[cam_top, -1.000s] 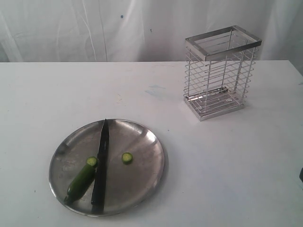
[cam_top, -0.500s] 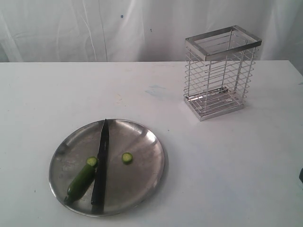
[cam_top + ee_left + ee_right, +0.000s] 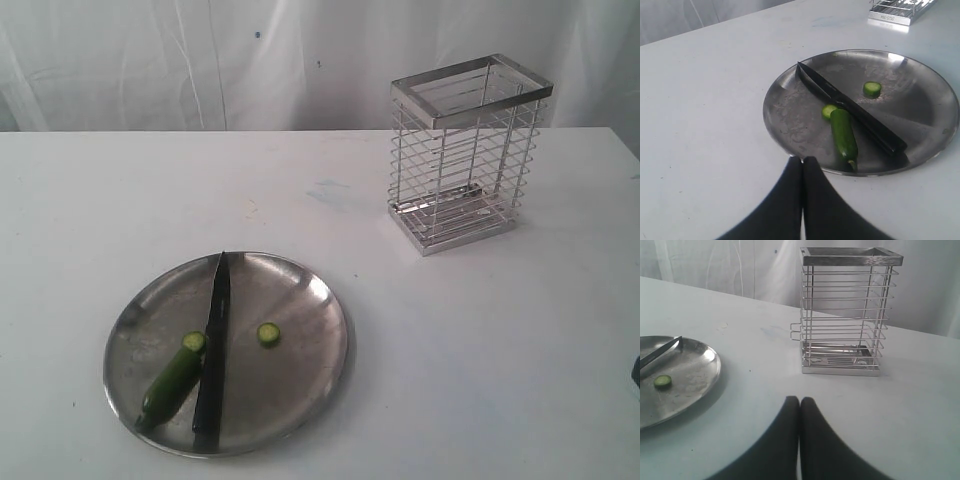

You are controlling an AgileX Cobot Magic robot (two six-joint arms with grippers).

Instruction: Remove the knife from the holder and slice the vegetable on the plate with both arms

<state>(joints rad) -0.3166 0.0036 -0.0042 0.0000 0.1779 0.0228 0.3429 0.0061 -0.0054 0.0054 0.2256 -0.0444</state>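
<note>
The steel plate (image 3: pixel 300 345) lies at the front left of the table. On it rests the black knife (image 3: pixel 213 352), its tip pointing away from the front edge. Beside the knife lies the green vegetable (image 3: pixel 168 381) with a pale cut end, and one round slice (image 3: pixel 268 334) sits on the knife's other side. The wire holder (image 3: pixel 463 150) stands empty at the back right. Neither arm shows in the exterior view. My left gripper (image 3: pixel 802 159) is shut and empty, just short of the plate (image 3: pixel 790 120), with the vegetable (image 3: pixel 844 134) and knife (image 3: pixel 850 107) beyond. My right gripper (image 3: pixel 800 399) is shut and empty, facing the holder (image 3: pixel 845 315).
The table (image 3: pixel 480 340) is white, with bare surface between the plate and the holder. A white curtain (image 3: pixel 200 60) hangs behind the table's far edge. A small dark object (image 3: pixel 636 372) shows at the right border of the exterior view.
</note>
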